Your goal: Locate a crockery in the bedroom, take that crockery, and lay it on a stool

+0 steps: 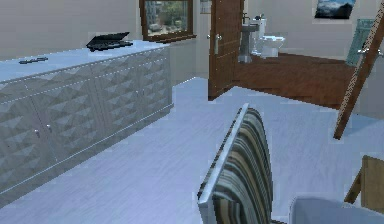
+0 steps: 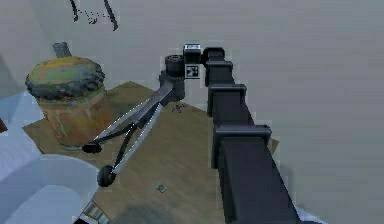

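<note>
Closest thing to crockery: a brown barrel-shaped vessel (image 2: pixel 65 100) with a yellowish domed top. It's standing upright on a wooden tabletop (image 2: pixel 175 150) at the arm side view's left. Can't confirm it's actually crockery. A small grey cylinder (image 2: pixel 62 48) is poking up from its top.

Gripper (image 2: pixel 97 163) is hanging over the same tabletop, with two thin fingers (image 2: pixel 130 120) slanting down-left from the dark body. The upper fingertip is ending just beside the vessel's base; touching or not, can't tell. The gripper isn't holding anything, since the vessel is sitting beside the fingers, not between them. Arm (image 2: pixel 245 160) is rising from the bottom edge as a dark stepped bar, with white marker squares (image 2: pixel 192 70) at its end.

A pale rounded shape (image 2: pixel 35 195) is sitting at bottom left by the table edge; can't tell what it is. A dark thing (image 2: pixel 92 12) is hanging on the grey wall above.

Forward view: a striped chair back (image 1: pixel 240 165) is standing in the near foreground on pale blue floor (image 1: pixel 150 150). A long grey dresser (image 1: pixel 80 100) is running along the left, with a flat black item (image 1: pixel 108 42) and a small dark item (image 1: pixel 33 61) lying on top. A window (image 1: pixel 165 18) is showing beyond it. A wooden door (image 1: pixel 225 45) is standing open onto a brown-floored room with a toilet (image 1: pixel 270 42) and a pedestal basin (image 1: pixel 247 40). A second wooden door (image 1: pixel 360 75) is showing edge-on at the right, and a framed picture (image 1: pixel 335 8) is hanging on the far wall.
</note>
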